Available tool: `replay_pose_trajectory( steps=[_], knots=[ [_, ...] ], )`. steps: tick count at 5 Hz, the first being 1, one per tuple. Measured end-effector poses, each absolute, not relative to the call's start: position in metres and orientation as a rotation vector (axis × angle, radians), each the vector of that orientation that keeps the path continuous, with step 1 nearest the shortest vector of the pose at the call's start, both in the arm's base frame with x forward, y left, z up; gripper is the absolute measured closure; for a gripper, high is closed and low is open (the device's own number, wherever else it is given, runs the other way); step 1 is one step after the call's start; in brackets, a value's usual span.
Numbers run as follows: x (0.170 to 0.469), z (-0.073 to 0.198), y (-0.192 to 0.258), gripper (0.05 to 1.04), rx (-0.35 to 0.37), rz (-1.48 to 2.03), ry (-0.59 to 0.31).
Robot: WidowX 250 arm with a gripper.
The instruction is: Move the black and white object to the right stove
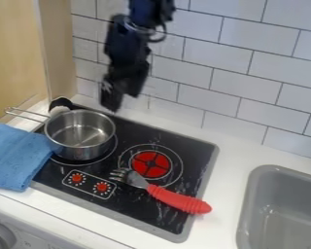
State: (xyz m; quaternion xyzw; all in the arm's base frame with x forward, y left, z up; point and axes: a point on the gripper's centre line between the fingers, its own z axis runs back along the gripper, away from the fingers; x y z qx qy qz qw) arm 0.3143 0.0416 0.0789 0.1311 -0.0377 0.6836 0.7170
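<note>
The black arm (150, 12) enters at the top edge, left of centre. Its gripper (120, 95) hangs down, seemingly at a slight tilt.

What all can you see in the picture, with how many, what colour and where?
Pot: one, silver, left burner
Black and white object: one, behind the pot
Cloth: one, blue, left of the pot
Fork: one, red handle, front right of stove
Stove: one, black, centre
Right burner: one, red centre
Stove knobs: two, red, stove front
Counter: one, white, around the stove
Sink: one, grey, right
Wall tiles: many, white, behind
Arm: one, black, top
Gripper: one, black, above stove's back edge
</note>
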Motion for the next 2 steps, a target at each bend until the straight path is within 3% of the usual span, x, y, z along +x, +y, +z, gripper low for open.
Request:
replay_pose_trajectory(
  steps=[2],
  knots=[
    [0.31, 0.083, 0.088, 0.085, 0.313, 1.3, -0.05]
  ],
)
